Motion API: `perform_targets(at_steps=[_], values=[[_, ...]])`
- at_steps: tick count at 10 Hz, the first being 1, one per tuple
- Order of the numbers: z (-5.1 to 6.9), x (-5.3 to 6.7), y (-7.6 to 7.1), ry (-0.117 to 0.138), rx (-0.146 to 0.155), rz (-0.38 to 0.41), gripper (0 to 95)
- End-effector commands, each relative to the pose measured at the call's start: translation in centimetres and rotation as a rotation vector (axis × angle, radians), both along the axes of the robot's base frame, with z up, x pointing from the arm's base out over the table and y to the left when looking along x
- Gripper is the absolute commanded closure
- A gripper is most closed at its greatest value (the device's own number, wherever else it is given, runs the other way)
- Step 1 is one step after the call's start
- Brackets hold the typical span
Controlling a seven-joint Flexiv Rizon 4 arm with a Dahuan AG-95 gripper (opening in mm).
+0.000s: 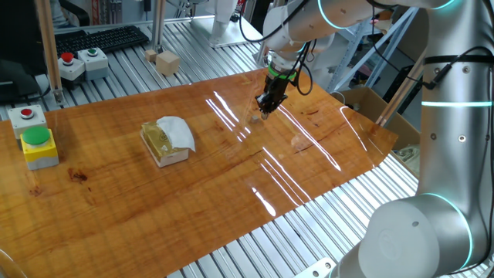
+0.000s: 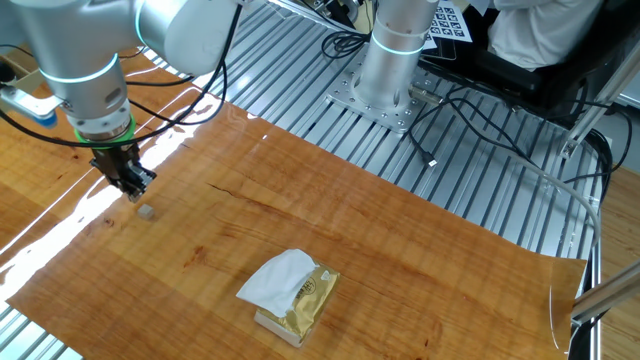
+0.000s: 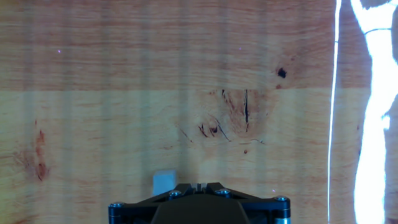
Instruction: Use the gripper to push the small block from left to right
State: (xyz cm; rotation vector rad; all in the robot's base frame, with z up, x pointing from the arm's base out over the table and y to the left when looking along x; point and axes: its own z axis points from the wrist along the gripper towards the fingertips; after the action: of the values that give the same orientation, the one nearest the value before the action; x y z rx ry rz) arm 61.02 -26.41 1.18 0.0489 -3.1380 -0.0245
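We are holding our gripper low over the wooden board, fingers seemingly pressed together, just beside the small block.

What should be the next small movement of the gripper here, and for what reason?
Probably a short sideways slide along the board toward the small block, keeping low. The gripper hangs just above the wooden board with its fingers together, and the block lies right beside the fingertips, also seen at the gripper's edge in the hand view. Whether they touch already, I cannot tell.
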Motion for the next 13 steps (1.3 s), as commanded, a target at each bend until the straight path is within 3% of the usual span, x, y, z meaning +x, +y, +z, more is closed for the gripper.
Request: perform_targets(at_steps=[1, 7, 13], values=[[-0.1, -0.1, 0.0, 0.000, 0.001, -0.002, 95.0], [-0.6, -0.4, 0.2, -0.001, 0.009, -0.020, 95.0], [-1.1, -0.7, 1.7, -0.006, 0.023, -0.031, 95.0]])
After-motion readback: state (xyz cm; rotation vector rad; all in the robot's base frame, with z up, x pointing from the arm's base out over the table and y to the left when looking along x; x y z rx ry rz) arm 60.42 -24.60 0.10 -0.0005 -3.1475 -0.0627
